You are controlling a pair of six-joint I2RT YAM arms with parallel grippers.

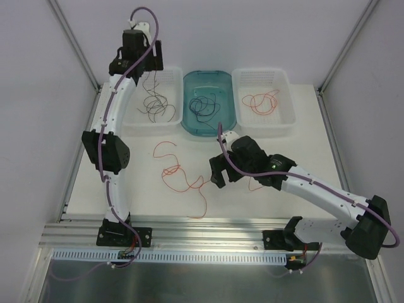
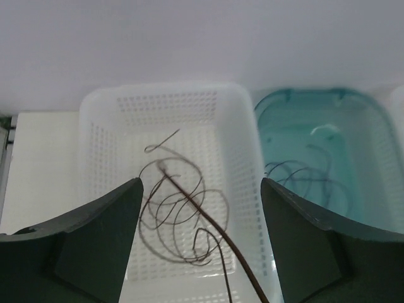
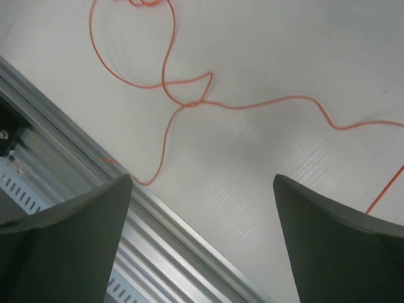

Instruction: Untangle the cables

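Overhead, the white table [image 1: 142, 192] carries three containers along its far edge: a white perforated basket [image 1: 154, 125] on the left, a teal bin [image 1: 224, 85] in the middle, and a second white basket [image 1: 278, 85] on the right. An aluminium rail [image 1: 208, 230] runs along the near edge. The left arm [image 1: 113, 126], with a purple hose [image 1: 151, 25] along it, reaches over the left basket. The right arm [image 1: 322, 192] leans in toward the table's middle.

The left gripper [image 2: 201, 186] hangs above the left basket with its jaws apart. Two dark brown strands run between them and touch neither finger in the wrist view. The right gripper [image 3: 202, 180] hovers wide over the table near the rail, holding nothing.

The cables are hair-thin and curly. Dark brown wires [image 1: 156, 106] lie coiled in the left basket, black-blue wires [image 1: 205, 106] in the teal bin, and red-orange wires [image 1: 262, 101] in the right basket. Loose red-orange wires [image 1: 177, 170] cross one another on the bare table beside the right gripper.
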